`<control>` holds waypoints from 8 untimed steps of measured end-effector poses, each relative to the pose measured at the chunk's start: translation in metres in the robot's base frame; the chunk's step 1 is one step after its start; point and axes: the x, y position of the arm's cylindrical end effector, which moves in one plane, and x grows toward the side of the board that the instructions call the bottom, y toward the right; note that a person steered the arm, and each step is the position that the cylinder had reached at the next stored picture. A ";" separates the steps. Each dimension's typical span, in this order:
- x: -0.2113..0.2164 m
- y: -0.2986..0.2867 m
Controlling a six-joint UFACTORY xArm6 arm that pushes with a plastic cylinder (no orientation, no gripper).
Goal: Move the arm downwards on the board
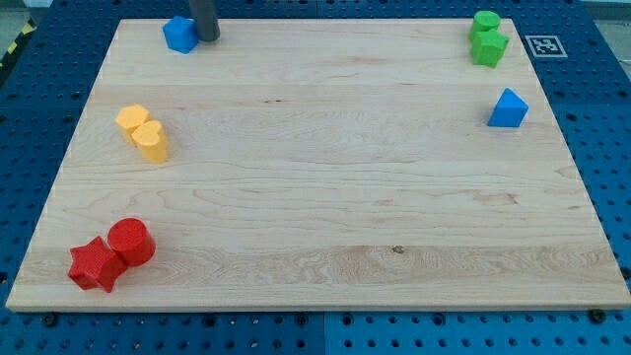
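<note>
My tip (208,37) touches the wooden board (325,197) near its top left corner, just right of a small blue block (179,35) and almost against it. Only the rod's lower end shows; the rest runs out of the view's top. Two yellow blocks lie at the left: an upper one (132,119) and a heart-shaped one (152,141), touching. A red cylinder (131,241) and a red star (96,264) sit together at the bottom left. Two green blocks (487,39) are stacked close at the top right. A blue triangle-like block (508,108) lies at the right.
The board lies on a blue perforated table (601,108). A black-and-white marker tag (544,45) sits just off the board's top right corner.
</note>
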 end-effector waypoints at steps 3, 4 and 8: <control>0.019 0.021; 0.056 0.045; 0.109 0.092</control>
